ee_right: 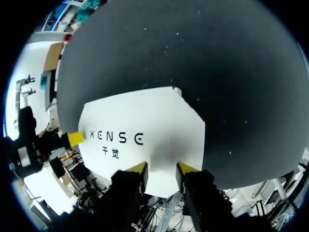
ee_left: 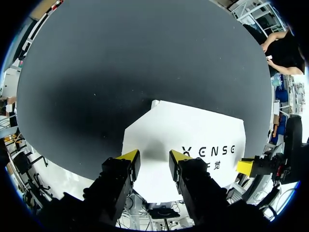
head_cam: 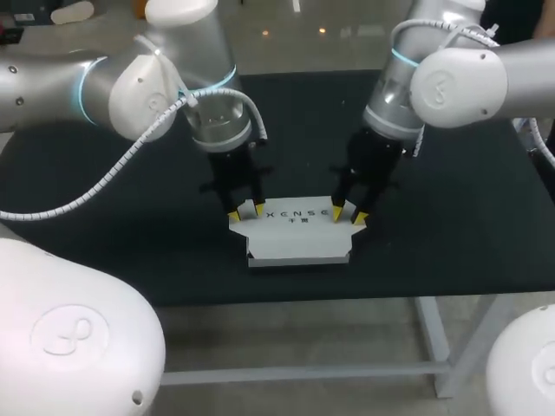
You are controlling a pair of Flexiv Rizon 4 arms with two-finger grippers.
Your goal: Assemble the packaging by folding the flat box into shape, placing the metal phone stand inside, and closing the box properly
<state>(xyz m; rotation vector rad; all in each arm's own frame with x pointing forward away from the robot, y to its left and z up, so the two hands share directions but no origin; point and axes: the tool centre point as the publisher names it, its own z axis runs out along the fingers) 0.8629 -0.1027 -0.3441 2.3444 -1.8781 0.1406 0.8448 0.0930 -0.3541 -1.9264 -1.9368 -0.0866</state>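
The risk I see is that the light white box point(head_cam: 299, 234), lying flat toward 6 o'clock on the black table point(head_cam: 104, 251), skids or creases off its fold lines if one side is pressed or lifted harder than the other, since nothing pins its near edge. The left arm point(head_cam: 104, 78) and right arm point(head_cam: 486, 78) slope down steeply, the left gripper point(head_cam: 245, 211) at the box's 10 o'clock corner and the right gripper point(head_cam: 349, 214) at its 2 o'clock corner, tips on the far edge. Each pair of jaws stands a narrow gap apart and grips nothing that I can make out
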